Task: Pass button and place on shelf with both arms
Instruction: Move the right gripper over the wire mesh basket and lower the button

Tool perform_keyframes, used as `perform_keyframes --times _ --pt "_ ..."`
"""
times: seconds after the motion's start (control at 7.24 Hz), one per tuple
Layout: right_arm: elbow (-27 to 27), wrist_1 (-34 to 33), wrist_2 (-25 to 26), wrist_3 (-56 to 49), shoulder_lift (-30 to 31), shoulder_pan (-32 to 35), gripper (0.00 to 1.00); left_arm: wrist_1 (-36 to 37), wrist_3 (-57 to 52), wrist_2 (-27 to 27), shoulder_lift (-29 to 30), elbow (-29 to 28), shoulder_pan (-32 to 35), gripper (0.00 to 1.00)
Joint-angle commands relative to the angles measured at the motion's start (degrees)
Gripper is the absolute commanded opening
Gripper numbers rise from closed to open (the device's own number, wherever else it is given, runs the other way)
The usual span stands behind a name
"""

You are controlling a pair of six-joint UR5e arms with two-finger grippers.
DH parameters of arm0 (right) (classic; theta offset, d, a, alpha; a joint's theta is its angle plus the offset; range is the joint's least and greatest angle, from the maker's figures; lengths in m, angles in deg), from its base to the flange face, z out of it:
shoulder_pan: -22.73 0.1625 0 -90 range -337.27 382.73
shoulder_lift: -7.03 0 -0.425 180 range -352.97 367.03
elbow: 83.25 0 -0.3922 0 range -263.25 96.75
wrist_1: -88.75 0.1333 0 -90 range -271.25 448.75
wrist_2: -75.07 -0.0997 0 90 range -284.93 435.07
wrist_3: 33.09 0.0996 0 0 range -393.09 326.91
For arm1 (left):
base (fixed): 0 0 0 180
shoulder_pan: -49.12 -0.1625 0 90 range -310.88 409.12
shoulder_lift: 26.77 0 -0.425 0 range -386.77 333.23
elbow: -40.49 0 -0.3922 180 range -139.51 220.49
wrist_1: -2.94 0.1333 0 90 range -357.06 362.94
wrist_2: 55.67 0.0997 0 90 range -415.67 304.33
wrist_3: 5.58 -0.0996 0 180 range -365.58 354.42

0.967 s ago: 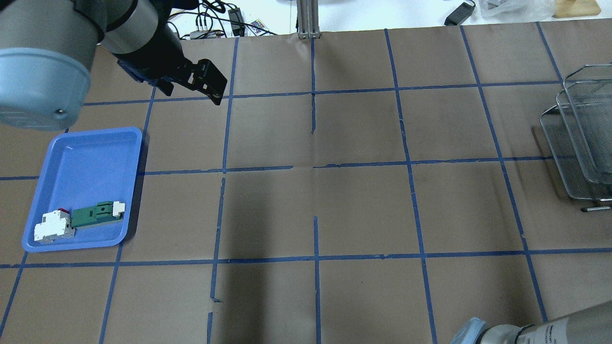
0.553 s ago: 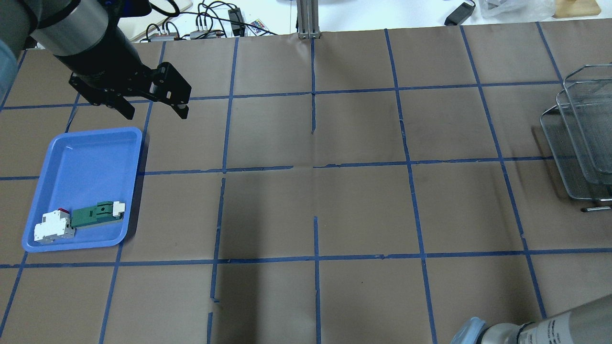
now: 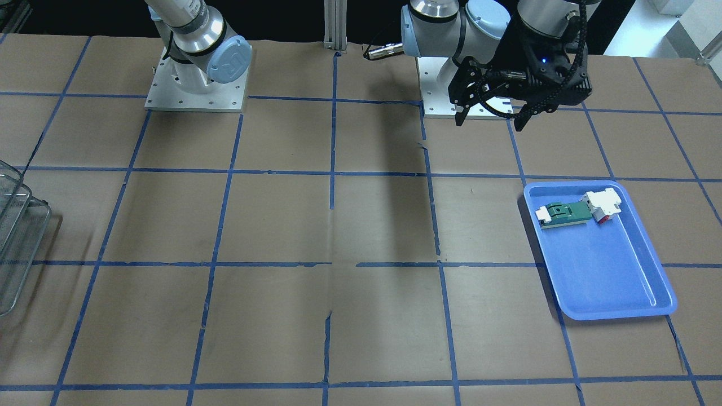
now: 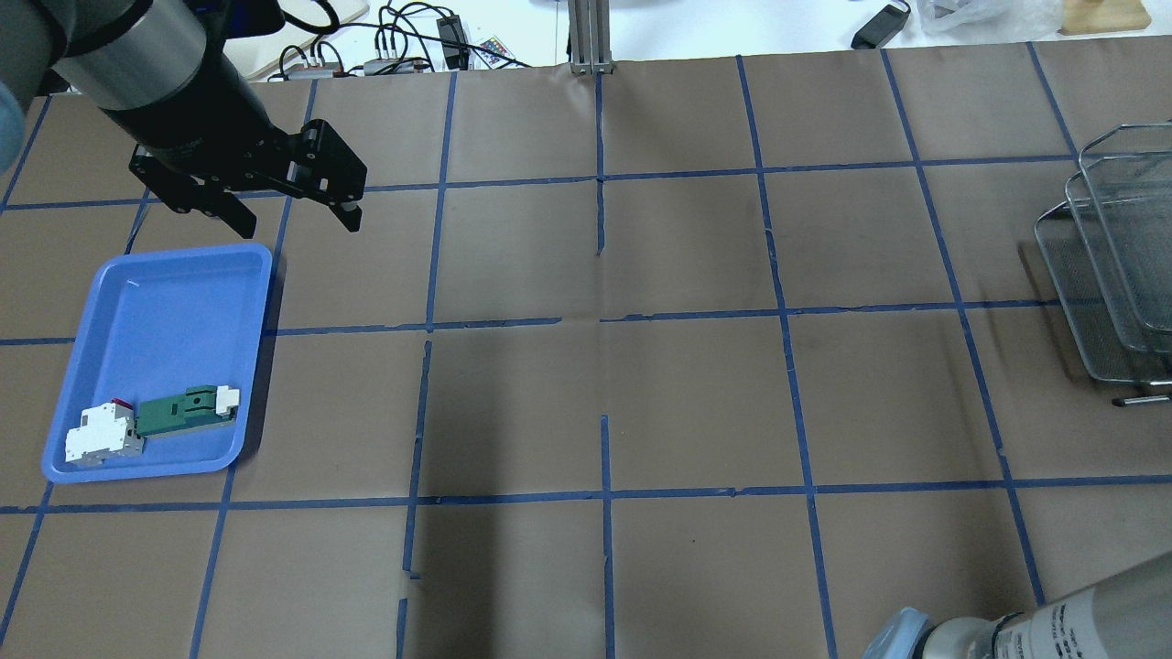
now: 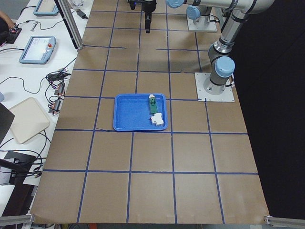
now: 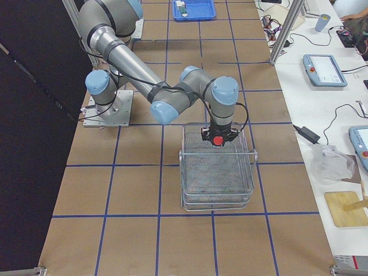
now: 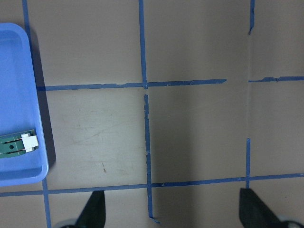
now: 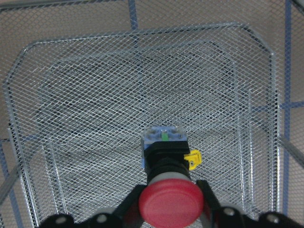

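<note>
While in right tool (image 8: 168,205), button (image 8: 167,183) cap-up

- The table's (image 4: 696,403) middle is lying open, from the tray (image 4: 165,311) by the left edge to the shelf (image 6: 218,178) by the right edge.
- The left gripper (image 4: 298,220), jaws spread, is hanging high near the tray.
- A green part (image 4: 183,414) and a white block (image 4: 101,435) are filling the tray's near end.
- The right gripper (image 6: 217,137), clamping the button (image 8: 170,204), is occupying the room over the shelf's top tier.
- A post (image 4: 586,37) is standing mid far edge.
</note>
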Motion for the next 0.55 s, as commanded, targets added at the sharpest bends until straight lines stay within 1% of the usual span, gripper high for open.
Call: perform_keyframes --times 0.0,0.41 --pt "0.0 0.0 0.5 0.1 -0.2 0.0 0.69 0.4 -4.3 0.1 -0.1 0.1 0.0 1.0" --pt "-0.1 0.1 0.3 0.3 0.5 0.1 0.69 0.4 -4.4 0.1 -0.2 0.1 0.0 1.0"
